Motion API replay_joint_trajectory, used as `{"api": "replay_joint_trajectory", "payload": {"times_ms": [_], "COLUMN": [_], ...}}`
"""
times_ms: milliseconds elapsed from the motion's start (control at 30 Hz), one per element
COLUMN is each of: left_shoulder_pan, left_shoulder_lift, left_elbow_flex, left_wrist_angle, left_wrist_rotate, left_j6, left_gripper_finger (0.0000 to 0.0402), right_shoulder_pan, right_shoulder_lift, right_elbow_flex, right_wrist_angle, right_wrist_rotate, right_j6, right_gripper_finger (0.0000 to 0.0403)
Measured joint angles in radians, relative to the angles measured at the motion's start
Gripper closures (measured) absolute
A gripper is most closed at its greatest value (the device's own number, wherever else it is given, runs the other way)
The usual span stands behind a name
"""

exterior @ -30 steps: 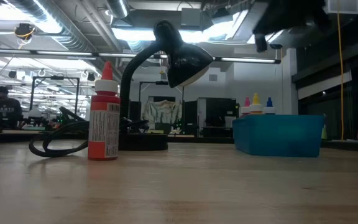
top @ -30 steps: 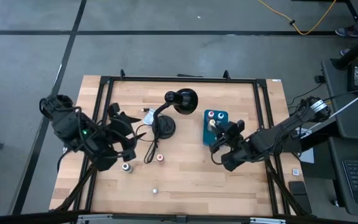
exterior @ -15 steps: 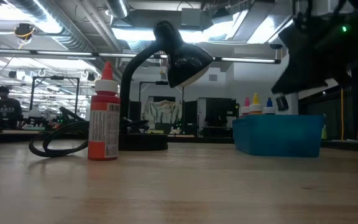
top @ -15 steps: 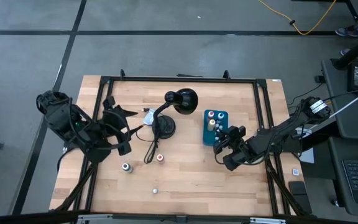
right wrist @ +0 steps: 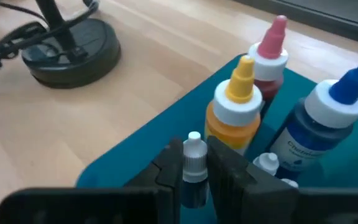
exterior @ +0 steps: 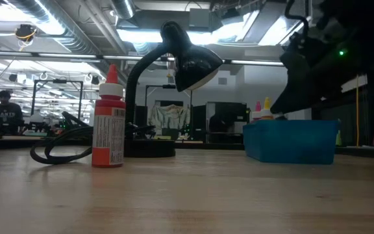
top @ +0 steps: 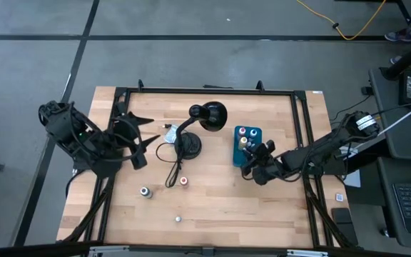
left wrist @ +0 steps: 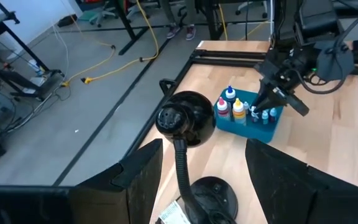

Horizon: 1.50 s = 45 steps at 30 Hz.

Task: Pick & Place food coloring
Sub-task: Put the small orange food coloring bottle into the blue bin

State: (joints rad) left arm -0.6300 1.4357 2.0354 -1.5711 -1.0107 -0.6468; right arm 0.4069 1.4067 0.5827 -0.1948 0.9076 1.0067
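Wooden table (top: 220, 200), black lamp (top: 207, 116), teal box (top: 247, 146)

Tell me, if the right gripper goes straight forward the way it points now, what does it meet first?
Probably the yellow bottle in the teal box, just ahead of the right gripper and its small bottle; depth is unclear.

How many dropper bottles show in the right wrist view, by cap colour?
pink-capped bottle: 1
yellow-capped bottle: 1
blue-capped bottle: 1
white-capped bottle: 2, one gripped in the right claw, one beside it
Total: 5
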Motion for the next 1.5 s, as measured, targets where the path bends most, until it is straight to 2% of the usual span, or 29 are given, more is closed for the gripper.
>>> {"api": "replay_joint_trajectory", "payload": {"times_ms": [200,367,533,1500], "left_shoulder_pan": [0.0,0.0,0.0,0.0], "left_shoulder_lift": [-0.003,-0.003,-0.003,-0.003], "left_elbow_flex": [0.0,0.0,0.0,0.0], "left_wrist_angle": [0.0,0.0,0.0,0.0], "left_wrist_rotate": [0.002,0.01,0.017,0.018], "left_j6": [0.032,0.039,0.041,0.042], "left_gripper_finger": [0.0178,0.0178,0.0178,0.0178], "right_shoulder_pan": [-0.008,-0.008,-0.008,-0.008], "right_shoulder_lift": [0.0,0.0,0.0,0.0], "right_elbow_flex": [-0.043,-0.1,-0.123,-0.122], "right_wrist_angle": [0.035,0.132,0.171,0.179], "right_wrist_rotate": [-0.001,-0.004,-0.037,-0.141], "right_j6": [-0.017,-0.024,-0.048,-0.201], "right_gripper_finger": [0.0341,0.0341,0.0341,0.0341]}}
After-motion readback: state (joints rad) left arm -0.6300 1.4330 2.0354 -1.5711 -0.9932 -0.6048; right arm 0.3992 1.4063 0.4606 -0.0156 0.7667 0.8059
